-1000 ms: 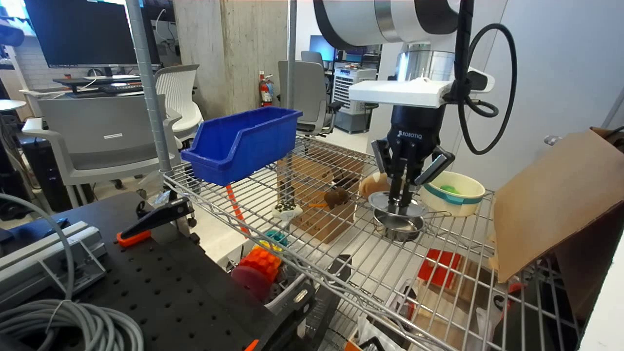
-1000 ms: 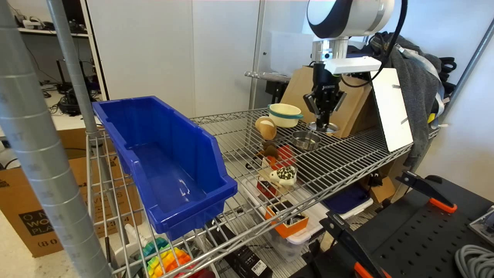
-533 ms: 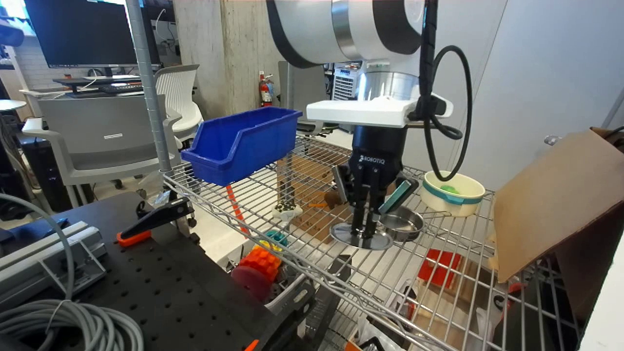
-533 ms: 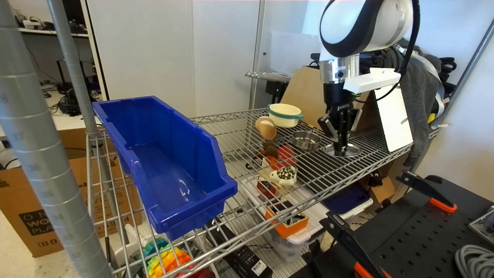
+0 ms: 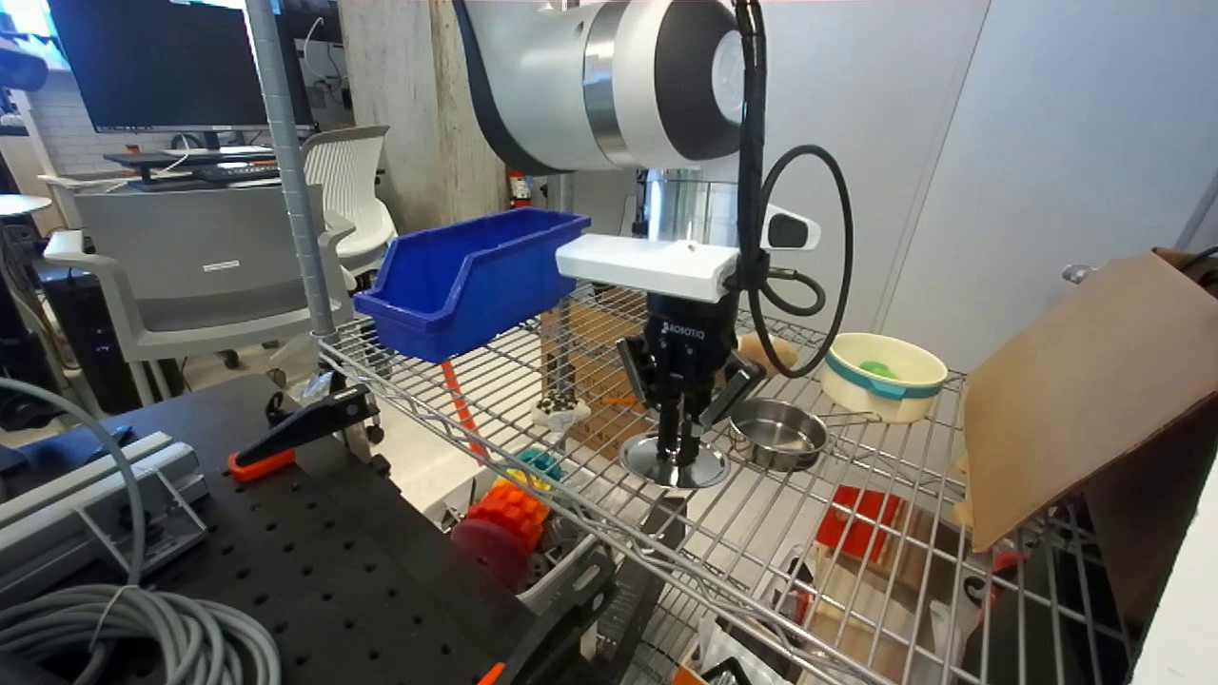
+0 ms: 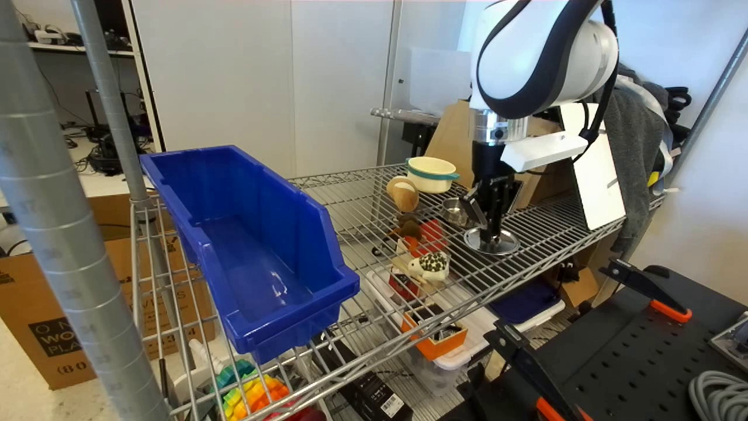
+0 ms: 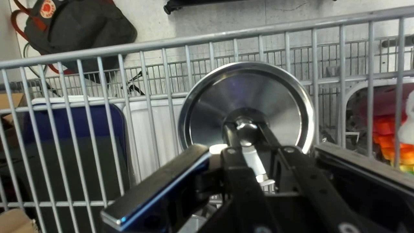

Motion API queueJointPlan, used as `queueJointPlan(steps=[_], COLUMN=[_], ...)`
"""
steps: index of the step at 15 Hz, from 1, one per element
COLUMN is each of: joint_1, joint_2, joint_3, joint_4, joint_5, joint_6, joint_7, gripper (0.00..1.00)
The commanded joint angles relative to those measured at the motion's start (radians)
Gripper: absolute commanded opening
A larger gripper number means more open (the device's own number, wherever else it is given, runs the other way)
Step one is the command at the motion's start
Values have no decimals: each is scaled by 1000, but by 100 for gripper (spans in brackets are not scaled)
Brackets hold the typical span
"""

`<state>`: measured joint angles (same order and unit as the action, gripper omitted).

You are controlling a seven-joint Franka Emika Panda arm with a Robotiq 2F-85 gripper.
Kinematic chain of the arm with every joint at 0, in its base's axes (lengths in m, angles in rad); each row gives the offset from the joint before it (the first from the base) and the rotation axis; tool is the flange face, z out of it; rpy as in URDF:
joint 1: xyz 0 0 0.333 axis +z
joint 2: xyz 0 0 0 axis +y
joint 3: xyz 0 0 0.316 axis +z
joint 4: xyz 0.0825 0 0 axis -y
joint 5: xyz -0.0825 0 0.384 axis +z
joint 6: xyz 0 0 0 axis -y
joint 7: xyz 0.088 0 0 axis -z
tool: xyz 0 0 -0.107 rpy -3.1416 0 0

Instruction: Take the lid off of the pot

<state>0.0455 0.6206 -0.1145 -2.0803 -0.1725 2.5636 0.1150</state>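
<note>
The round silver lid [image 5: 706, 470] is off the pot, roughly level and low over the wire shelf. I cannot tell whether it touches the wires. It also shows in an exterior view [image 6: 509, 242] and in the wrist view [image 7: 245, 87]. My gripper [image 5: 677, 449] points down and is shut on the lid's knob. In the wrist view, the fingertips [image 7: 247, 131] stand on both sides of the shiny knob. The small silver pot [image 5: 780, 436] sits uncovered on the shelf beside the lid. In an exterior view the gripper partly hides the pot [image 6: 453, 215].
The wire shelf [image 5: 723, 533] carries a pale bowl with a teal band [image 5: 885, 385] behind the pot, a brownish-tan rounded thing, and a large blue bin [image 6: 251, 263]. A cardboard piece [image 5: 1094, 381] leans at one end. The shelf's front rail [image 7: 161, 43] is near the lid.
The gripper has carried the lid from above the pot, sideways away from it and down towards the shelf. The lid has become more level. The pot has not moved.
</note>
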Motion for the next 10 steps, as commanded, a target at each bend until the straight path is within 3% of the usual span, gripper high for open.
queueJointPlan(steps=[1, 4, 5, 7, 10], joint_1=[29, 38, 31, 18, 12], joint_2=[58, 74, 52, 9, -78], joint_3=[-15, -15, -8, 1, -11], joint_4=[21, 20, 8, -26, -92], joint_5=[-12, -7, 0, 5, -6], joint_6=[56, 56, 44, 21, -46], joint_7=[42, 39, 28, 3, -16], gripper=[5, 5, 45, 51, 74])
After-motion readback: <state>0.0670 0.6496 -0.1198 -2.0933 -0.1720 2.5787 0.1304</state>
